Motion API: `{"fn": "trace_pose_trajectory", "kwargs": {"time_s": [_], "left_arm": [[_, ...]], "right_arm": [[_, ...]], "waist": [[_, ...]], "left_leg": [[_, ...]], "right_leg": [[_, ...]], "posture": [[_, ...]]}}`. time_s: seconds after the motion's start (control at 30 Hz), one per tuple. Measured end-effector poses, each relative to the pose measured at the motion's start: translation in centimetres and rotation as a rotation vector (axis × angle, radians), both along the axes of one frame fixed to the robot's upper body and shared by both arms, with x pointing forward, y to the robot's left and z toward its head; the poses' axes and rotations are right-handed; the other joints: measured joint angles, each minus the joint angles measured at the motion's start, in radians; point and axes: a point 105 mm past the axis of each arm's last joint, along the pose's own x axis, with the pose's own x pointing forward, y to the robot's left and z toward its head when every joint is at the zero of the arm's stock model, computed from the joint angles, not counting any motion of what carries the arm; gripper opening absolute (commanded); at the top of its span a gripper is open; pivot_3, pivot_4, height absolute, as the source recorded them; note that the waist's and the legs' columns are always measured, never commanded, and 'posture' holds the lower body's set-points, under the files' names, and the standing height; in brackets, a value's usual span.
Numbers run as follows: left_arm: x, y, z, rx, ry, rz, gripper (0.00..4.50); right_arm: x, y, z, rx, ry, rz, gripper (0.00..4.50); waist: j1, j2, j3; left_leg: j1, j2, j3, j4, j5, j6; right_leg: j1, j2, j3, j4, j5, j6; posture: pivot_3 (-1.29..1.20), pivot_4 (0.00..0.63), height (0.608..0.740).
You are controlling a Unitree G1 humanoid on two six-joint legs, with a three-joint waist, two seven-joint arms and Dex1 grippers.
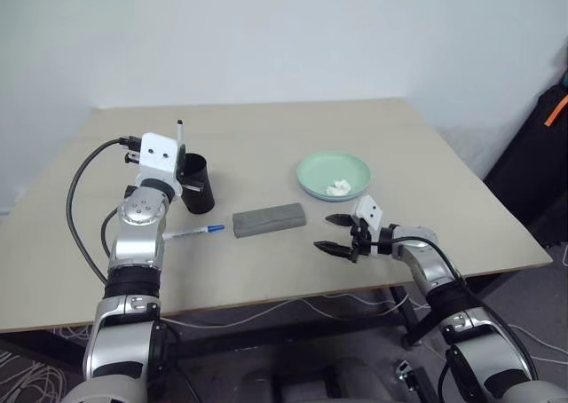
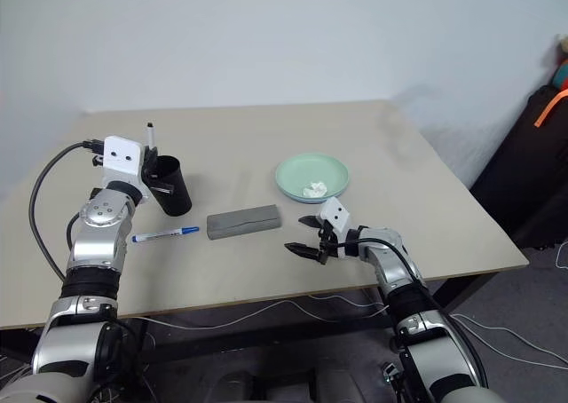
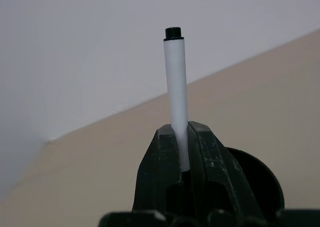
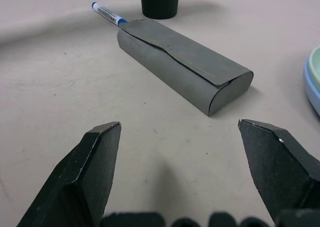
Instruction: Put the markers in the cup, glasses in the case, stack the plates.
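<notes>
My left gripper (image 3: pixel 182 131) is shut on a marker (image 3: pixel 175 82) with a white barrel and a dark cap, held upright just above the rim of the black cup (image 1: pixel 198 185). A blue-capped marker (image 1: pixel 195 232) lies flat on the table between the cup and the closed grey case (image 1: pixel 269 219). The mint green plate (image 1: pixel 334 174) rests on the light blue plate (image 4: pixel 311 87) to the right, with a small white crumpled thing (image 1: pixel 338 188) in it. My right gripper (image 1: pixel 334 233) stands open near the table, right of the case and pointing at it. The glasses are out of view.
The beige table (image 1: pixel 266 137) has a front edge close behind my right gripper. A black object with an orange strap (image 1: pixel 541 154) stands off the table's right side. Cables (image 1: pixel 284 310) hang under the front edge.
</notes>
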Motion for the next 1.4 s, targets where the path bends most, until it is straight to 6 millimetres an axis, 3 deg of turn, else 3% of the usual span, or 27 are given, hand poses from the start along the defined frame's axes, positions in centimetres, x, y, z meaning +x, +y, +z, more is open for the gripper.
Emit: {"fn": "trace_pose_trajectory", "kwargs": {"time_s": [0.27, 0.53, 0.73, 0.87, 0.97, 1.03, 1.17, 1.3, 1.37, 1.4], "left_arm": [[-0.1, -0.5, -0.2, -0.021, -0.002, 0.001, 3.23], [-0.2, -1.4, 0.7, -0.038, -0.025, -0.068, 3.23], [-1.4, -4.6, 3.2, -0.027, 0.005, -0.424, 3.23], [-3.1, -5.3, 4.7, 0.048, 0.096, -0.634, 3.23], [-4.4, -5.0, 3.0, 0.223, 0.302, -0.738, 3.23], [-5.3, -2.7, -0.2, 0.388, 0.542, -0.731, 3.23], [-6.7, -0.7, -4.1, 0.475, 0.799, -0.762, 3.23], [-6.8, 0.0, -4.6, 0.492, 0.891, -0.797, 3.74], [-6.3, 0.6, -4.1, 0.504, 0.905, -0.785, 4.4], [-6.0, 0.7, -4.0, 0.515, 0.914, -0.784, 4.48]], "right_arm": [[0.0, 0.0, 0.0, -0.002, 0.0, 0.0, 4.08], [0.0, 0.0, 0.0, -0.002, 0.0, 0.0, 4.08], [0.0, 0.1, -0.1, -0.004, 0.0, 0.002, 4.08], [0.0, 0.1, -0.1, -0.005, 0.001, 0.003, 4.08], [-0.1, 0.3, -0.1, -0.002, 0.001, 0.005, 4.08], [-0.1, 0.5, -0.2, 0.001, 0.003, 0.006, 4.08], [-0.1, 0.4, -0.6, -0.012, 0.012, 0.0, 4.08], [0.0, 0.9, -0.6, -0.006, 0.007, 0.0, 4.08], [0.1, 1.0, -0.5, -0.005, 0.005, -0.002, 4.08], [0.1, 0.9, -0.6, -0.005, 0.005, -0.004, 4.08]], "waist": [[0.0, 0.0, 0.0], [0.0, 0.0, 0.0], [-0.002, 0.0, 0.0], [-0.006, 0.001, 0.0], [-0.006, 0.001, 0.0], [-0.009, 0.002, 0.001], [-0.004, 0.001, 0.001], [0.0, 0.0, 0.001], [-0.001, 0.0, 0.001], [-0.001, 0.0, 0.001]], "left_leg": [[0.0, 0.0, 0.0, 0.0, 0.0, 0.0], [0.0, 0.0, 0.0, -0.001, 0.0, 0.0], [0.0, 0.0, 0.0, -0.001, 0.0, 0.0], [0.001, 0.0, 0.0, -0.003, 0.0, 0.0], [0.001, 0.0, 0.0, -0.004, 0.0, 0.0], [0.002, 0.0, 0.0, -0.004, 0.0, 0.0], [0.0, 0.001, 0.0, -0.004, 0.0, 0.0], [-0.001, 0.0, 0.0, -0.003, 0.0, 0.0], [-0.001, 0.0, 0.0, -0.004, 0.0, 0.0], [-0.001, 0.0, 0.0, -0.004, 0.0, 0.0]], "right_leg": [[0.0, 0.0, 0.0, 0.0, 0.0, 0.0], [0.0, 0.0, 0.0, 0.0, 0.0, 0.0], [-0.001, 0.001, 0.0, -0.001, -0.001, -0.002], [-0.001, 0.001, 0.0, -0.001, -0.002, -0.003], [-0.001, 0.001, 0.001, -0.001, -0.002, -0.003], [-0.001, 0.002, 0.001, -0.001, -0.002, -0.004], [-0.002, 0.0, 0.0, -0.002, -0.002, -0.004], [-0.002, 0.0, -0.001, -0.003, -0.002, -0.003], [-0.002, 0.0, 0.0, -0.003, -0.002, -0.003], [-0.002, 0.0, 0.0, -0.003, -0.002, -0.003]], "posture": [[0.0, 0.0, 0.74], [0.0, 0.0, 0.74], [0.0, 0.0, 0.74], [0.0, 0.0, 0.74], [0.0, 0.0, 0.74], [0.0, 0.0, 0.74], [0.0, 0.0, 0.74], [0.0, 0.0, 0.74], [0.0, 0.0, 0.74], [0.0, 0.0, 0.74]]}}
